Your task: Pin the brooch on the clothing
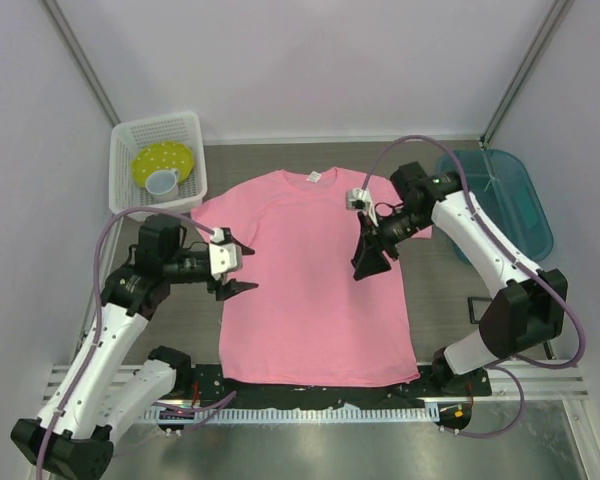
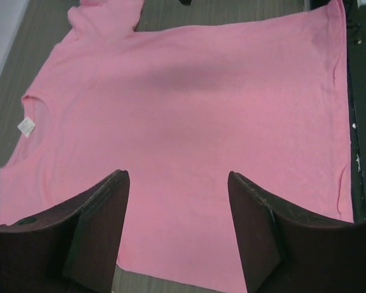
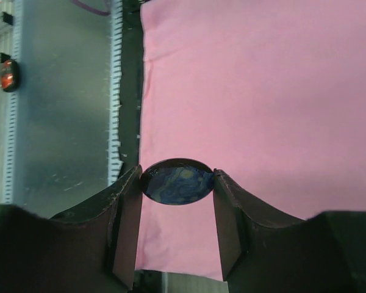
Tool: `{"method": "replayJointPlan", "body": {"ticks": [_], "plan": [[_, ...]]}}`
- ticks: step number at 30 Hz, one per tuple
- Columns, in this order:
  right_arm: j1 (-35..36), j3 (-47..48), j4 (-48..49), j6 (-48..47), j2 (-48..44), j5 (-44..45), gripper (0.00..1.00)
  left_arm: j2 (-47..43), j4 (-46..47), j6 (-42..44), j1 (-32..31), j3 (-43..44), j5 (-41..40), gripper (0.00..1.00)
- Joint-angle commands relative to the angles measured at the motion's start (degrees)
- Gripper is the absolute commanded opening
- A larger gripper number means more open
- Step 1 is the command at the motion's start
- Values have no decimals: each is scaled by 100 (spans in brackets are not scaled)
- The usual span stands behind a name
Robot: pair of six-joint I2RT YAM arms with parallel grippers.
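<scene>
Table (image 1: pixel 435 300) bears T-shirt (image 1: pixel 310 300); right claw (image 1: pixel 368 266) grips brooch (image 3: pixel 177 181) (edges hidden).

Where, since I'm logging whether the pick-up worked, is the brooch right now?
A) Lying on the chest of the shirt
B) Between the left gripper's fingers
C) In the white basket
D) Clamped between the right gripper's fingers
D: the right wrist view shows the round, dark bluish brooch pinched between the two fingers of the right gripper above the pink T-shirt, while the left gripper is open with nothing in it.
</scene>
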Motion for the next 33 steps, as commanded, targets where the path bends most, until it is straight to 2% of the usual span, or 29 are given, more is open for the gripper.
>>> {"method": "replayJointPlan", "body": {"ticks": [1, 6, 8, 10, 15, 19, 33], "plan": [[644, -248, 317, 1017, -81, -579, 43, 205, 259, 1403, -927, -29, -152, 68], [1285, -319, 697, 1545, 16, -667, 42, 557, 1171, 1535, -2036, -160, -769, 62], [1409, -380, 855, 1773, 7, -719, 42, 654, 1655, 1307, -2660, -309, -1460, 58], [1550, -512, 1135, 1966, -37, -720, 41, 706, 2271, 1184, -3090, -389, -1771, 56], [1770, -706, 1523, 2354, -125, -649, 41, 988, 2667, 762, -3435, -275, -2219, 54], [1998, -863, 1707, 2468, -142, -588, 41, 988, 2738, 744, -3576, -336, -2133, 53], [2192, -891, 1989, 2776, -177, -456, 40, 1251, 1886, 1007, -3884, -134, -1641, 48]]}}
